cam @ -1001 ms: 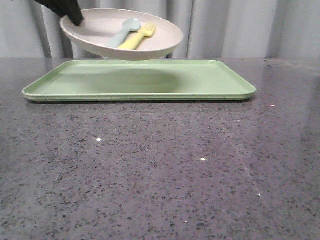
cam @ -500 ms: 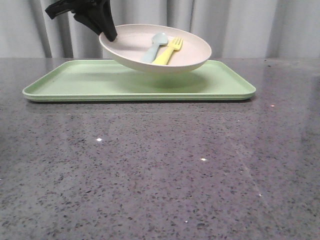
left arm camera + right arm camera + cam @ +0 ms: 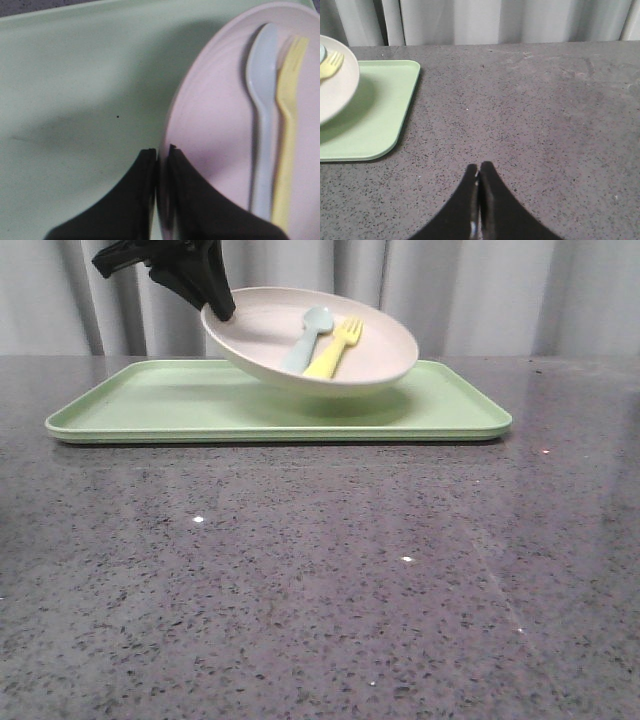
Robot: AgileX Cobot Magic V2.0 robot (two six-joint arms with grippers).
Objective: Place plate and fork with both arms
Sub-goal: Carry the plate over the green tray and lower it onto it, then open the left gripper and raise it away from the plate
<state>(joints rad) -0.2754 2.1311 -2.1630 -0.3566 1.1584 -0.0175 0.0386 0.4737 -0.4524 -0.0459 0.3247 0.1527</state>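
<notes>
The cream-pink plate [image 3: 270,335] is tilted over the right half of the light green tray [image 3: 150,400], its underside touching or just above the tray. My left gripper [image 3: 218,308] is shut on the plate's left rim; the left wrist view shows its black fingers [image 3: 161,150] pinching the rim of the plate [image 3: 210,125]. The yellow fork [image 3: 335,348] lies in the plate beside a pale blue spoon [image 3: 308,335]; both also show in the left wrist view, fork [image 3: 287,130] and spoon [image 3: 262,110]. My right gripper [image 3: 479,166] is shut and empty over bare table, right of the tray.
The tray [image 3: 375,115] lies across the back of the dark speckled table [image 3: 320,580]. A grey curtain hangs behind the table. The plate's edge [image 3: 335,95] and fork tines [image 3: 331,66] show at the side of the right wrist view.
My left gripper carried the plate to the right and down from above the tray's left part to its right half. In the last half second it barely moved.
</notes>
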